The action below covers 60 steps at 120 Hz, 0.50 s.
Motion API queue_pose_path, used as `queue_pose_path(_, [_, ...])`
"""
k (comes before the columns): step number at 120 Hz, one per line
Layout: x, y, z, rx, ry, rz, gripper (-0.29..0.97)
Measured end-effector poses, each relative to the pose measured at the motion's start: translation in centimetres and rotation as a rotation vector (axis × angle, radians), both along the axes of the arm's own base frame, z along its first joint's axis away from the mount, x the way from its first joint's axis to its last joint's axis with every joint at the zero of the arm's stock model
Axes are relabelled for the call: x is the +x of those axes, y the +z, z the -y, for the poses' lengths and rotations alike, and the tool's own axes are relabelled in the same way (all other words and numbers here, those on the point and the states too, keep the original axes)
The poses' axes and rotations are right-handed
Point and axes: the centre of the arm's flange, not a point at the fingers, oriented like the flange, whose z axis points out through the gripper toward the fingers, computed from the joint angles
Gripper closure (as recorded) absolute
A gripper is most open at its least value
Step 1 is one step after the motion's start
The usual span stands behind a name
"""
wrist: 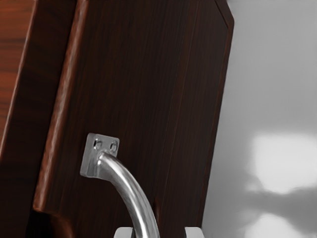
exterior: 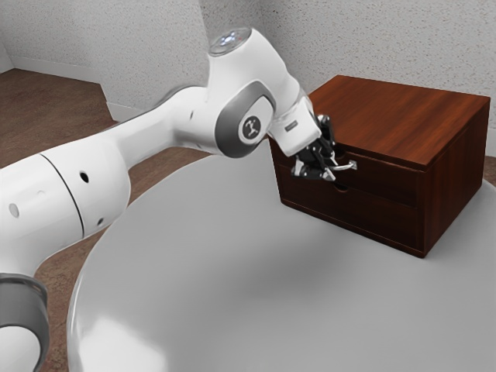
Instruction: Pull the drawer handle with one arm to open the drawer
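A dark wooden cabinet [exterior: 403,116] stands at the far right of the round white table [exterior: 232,294]. Its upper drawer front [exterior: 384,177] carries a curved silver handle [exterior: 347,165]. My black gripper [exterior: 333,167] is at that handle, open, with the bar passing between its fingers. In the wrist view the handle [wrist: 126,186] curves from its screwed mounting plate [wrist: 99,153] on the drawer front [wrist: 148,89] down between two pale fingertips [wrist: 124,232]. A gap remains on at least one side of the bar. The drawer is shut.
A lower drawer front [exterior: 364,217] sits beneath the upper one. The white arm [exterior: 155,147] reaches in from the exterior view's left. Brown floor [exterior: 46,108] and speckled walls [exterior: 403,39] surround the table.
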Motion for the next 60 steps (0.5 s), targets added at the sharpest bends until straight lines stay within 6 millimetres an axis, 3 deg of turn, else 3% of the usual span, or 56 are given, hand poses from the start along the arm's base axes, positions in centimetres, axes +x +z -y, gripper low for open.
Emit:
queue_pose_path(24, [-0.4,-0.3,0.1,0.004,-0.003,-0.015,0.65])
queue_pose_path(42, [-1.7,1.2,0.3,0.011,-0.005,-0.009,0.67])
queue_pose_path(60, [-2.3,0.7,0.1,0.014,-0.002,-0.028,0.67])
